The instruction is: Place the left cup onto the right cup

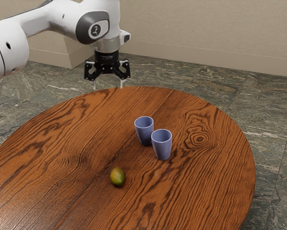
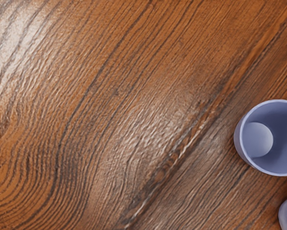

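Hovering open (nothing held), the gripper (image 1: 107, 85) hangs over the table edge (image 1: 148, 89), well apart from the nearer cup (image 1: 144, 129).

My arm (image 1: 47, 21) reaches in from the exterior view's upper left, white links folding down at the wrist (image 1: 106, 45). My gripper (image 1: 108, 85) hangs above the far rim of the table (image 1: 52, 143), pointing straight down at it and well clear of the wood. The fingers (image 1: 94, 85) are spread wide apart, tips level with each other above that back edge.
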Robot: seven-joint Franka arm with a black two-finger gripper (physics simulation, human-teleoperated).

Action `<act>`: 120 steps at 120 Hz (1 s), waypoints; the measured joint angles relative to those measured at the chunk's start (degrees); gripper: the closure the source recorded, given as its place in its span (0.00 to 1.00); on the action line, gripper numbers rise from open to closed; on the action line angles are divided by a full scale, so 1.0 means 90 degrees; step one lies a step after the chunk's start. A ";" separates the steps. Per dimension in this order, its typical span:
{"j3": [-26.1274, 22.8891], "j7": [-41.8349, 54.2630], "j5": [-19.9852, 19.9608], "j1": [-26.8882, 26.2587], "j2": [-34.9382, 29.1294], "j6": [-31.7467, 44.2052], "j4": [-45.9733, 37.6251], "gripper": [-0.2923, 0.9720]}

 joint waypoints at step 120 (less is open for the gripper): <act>-0.0178 -0.2918 0.0318 -0.0338 0.2004 0.1219 0.1246 0.23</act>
